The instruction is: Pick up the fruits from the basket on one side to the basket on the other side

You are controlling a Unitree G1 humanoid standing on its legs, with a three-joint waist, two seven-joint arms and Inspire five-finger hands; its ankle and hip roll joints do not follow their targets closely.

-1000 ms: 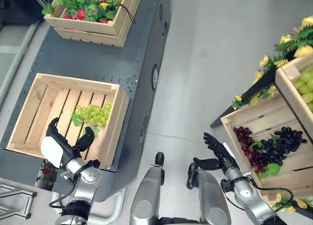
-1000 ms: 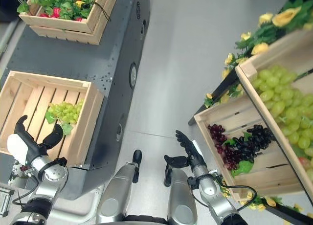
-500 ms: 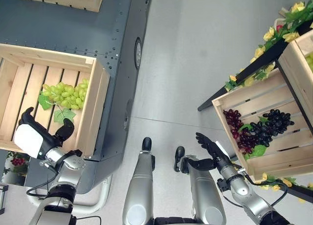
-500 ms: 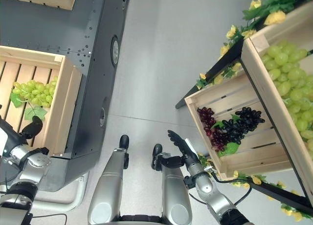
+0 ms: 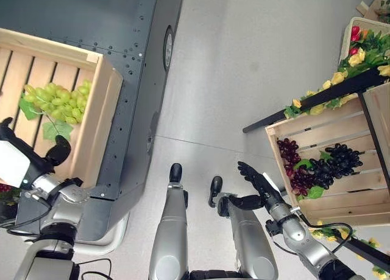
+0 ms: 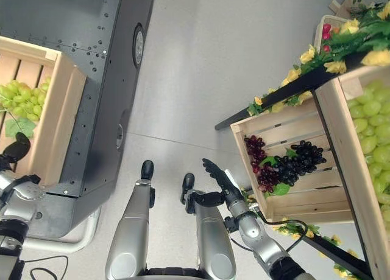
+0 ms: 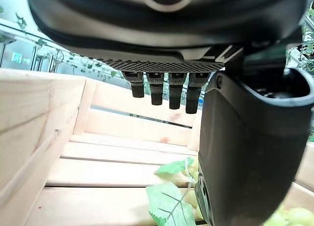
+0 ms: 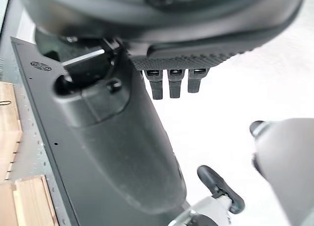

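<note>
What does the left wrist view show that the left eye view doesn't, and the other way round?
Left wrist view alone: the wooden crate seen from low inside, its far wall beyond the straight fingers of the left robot hand.

Left eye view alone: the right robot hand, open above the floor, and a second crate holding dark grapes, with yellow flowers along its shelf.

Both: the left robot hand, the wooden crate, and its green grapes with a leaf.
</note>
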